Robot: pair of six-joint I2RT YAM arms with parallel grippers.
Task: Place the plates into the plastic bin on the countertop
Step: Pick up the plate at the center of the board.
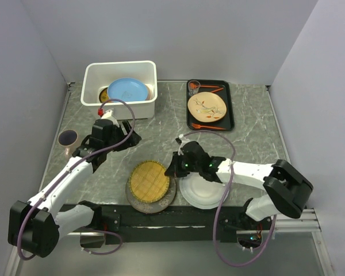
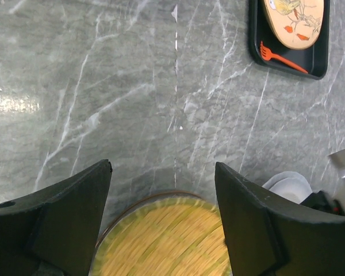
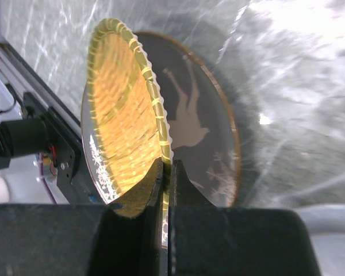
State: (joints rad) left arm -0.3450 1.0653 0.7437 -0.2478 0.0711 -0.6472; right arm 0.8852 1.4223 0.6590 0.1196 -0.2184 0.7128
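Observation:
A gold-patterned plate (image 1: 149, 179) lies on a dark plate with a white deer (image 1: 161, 202) at the front of the countertop (image 1: 161, 126). My right gripper (image 1: 173, 167) is shut on its right rim. In the right wrist view the fingertips (image 3: 168, 167) pinch the gold plate's (image 3: 121, 115) edge, raised a little off the deer plate (image 3: 201, 126). A white plate (image 1: 202, 192) sits under the right arm. The white plastic bin (image 1: 119, 68) at the back left holds a blue plate (image 1: 127, 89). My left gripper (image 1: 132, 133) hangs open and empty over bare counter, the gold plate (image 2: 161, 241) just below its fingers.
A black tray (image 1: 229, 106) at the back right carries a peach flower-painted plate (image 1: 207, 105) and orange cutlery. A dark cup (image 1: 67, 138) stands by the left edge. Walls close in the left, back and right sides.

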